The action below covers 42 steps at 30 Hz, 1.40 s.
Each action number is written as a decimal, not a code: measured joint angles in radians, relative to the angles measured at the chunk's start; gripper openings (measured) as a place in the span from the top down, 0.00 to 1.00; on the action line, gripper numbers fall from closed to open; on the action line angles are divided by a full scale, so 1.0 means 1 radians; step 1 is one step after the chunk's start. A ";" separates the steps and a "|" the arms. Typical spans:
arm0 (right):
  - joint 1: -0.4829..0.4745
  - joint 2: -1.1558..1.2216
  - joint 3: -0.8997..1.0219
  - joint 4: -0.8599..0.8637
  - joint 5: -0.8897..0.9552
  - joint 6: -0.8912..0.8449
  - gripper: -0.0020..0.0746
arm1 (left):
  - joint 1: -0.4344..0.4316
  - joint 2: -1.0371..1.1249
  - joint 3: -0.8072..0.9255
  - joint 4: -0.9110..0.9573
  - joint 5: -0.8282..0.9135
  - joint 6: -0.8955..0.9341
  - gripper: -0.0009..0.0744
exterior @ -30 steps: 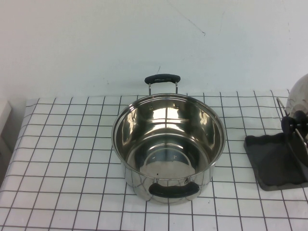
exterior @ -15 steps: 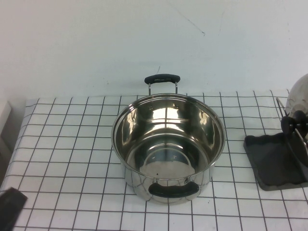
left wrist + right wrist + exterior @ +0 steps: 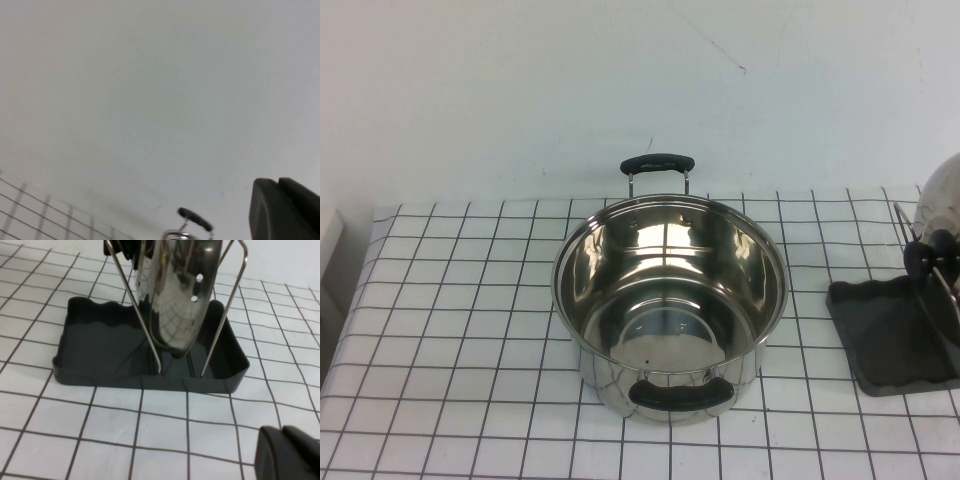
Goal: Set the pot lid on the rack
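The pot lid [image 3: 942,200] stands on edge in the rack at the table's far right, its black knob [image 3: 930,255] facing the pot. In the right wrist view the shiny lid [image 3: 177,290] sits between the wire uprights [image 3: 131,300] of the dark grey rack tray [image 3: 100,352]. My right gripper [image 3: 281,432] is shut and empty, a short way back from the tray over the checked cloth. My left gripper [image 3: 278,186] is shut and empty, raised and facing the wall. Neither gripper shows in the high view.
A deep steel pot [image 3: 670,300] with two black handles stands open in the middle of the checked cloth; its far handle shows in the left wrist view [image 3: 195,219]. A white wall [image 3: 620,80] rises behind the table. The rack tray [image 3: 890,330] lies near the right edge.
Half a second ago a dark part of my left arm showed at the lower left of the high view; it has now left that view. Pot, lid and rack have not moved.
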 joint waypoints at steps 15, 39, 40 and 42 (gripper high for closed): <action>0.000 0.000 0.000 0.000 0.000 0.000 0.98 | 0.121 -0.040 0.150 -1.037 0.221 1.742 0.99; 0.000 0.000 0.000 -0.001 0.000 0.000 0.98 | 0.115 -0.042 0.147 -1.032 0.412 1.823 0.99; 0.000 0.000 0.000 -0.001 0.000 0.000 0.98 | 0.115 -0.042 0.147 -1.032 0.412 1.823 0.99; 0.000 0.000 0.000 -0.001 0.000 0.000 0.98 | 0.115 -0.042 0.147 -1.032 0.412 1.823 0.99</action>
